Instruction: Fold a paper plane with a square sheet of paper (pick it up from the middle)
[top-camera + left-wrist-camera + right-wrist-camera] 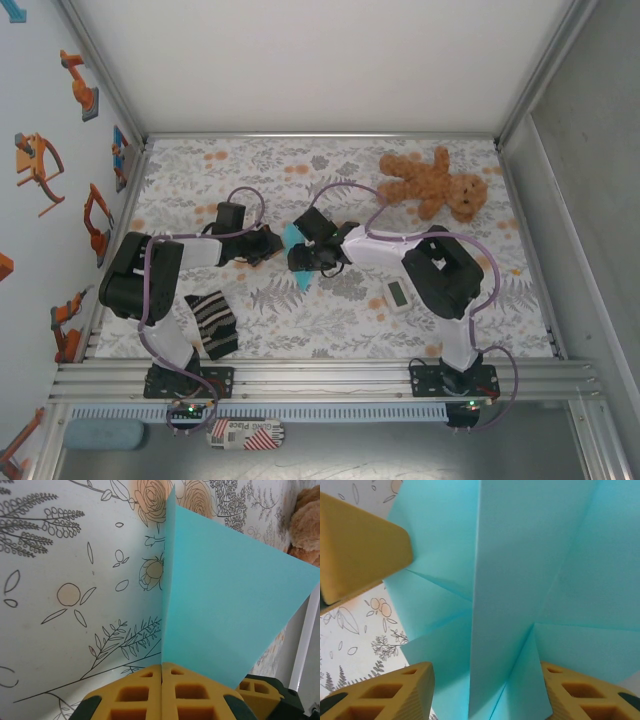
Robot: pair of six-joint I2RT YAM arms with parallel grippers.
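Pinching the folded light-blue paper point(225, 595) along its crease, the left gripper point(162, 672) is pressing its ribbed yellow fingers together, its arm reaching across the floral tablecloth point(75, 580); the right gripper point(486, 672) is straddling the same paper, jaws standing apart; the thin matte sheet is standing upright mid-table between both grippers, showing sharp diagonal creases and triangular flaps, well apart from the plush brown teddy bear point(435, 185).

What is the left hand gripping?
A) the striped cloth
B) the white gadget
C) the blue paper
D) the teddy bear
C: in the left wrist view, the paper stands upright, pinched in the shut left hand.
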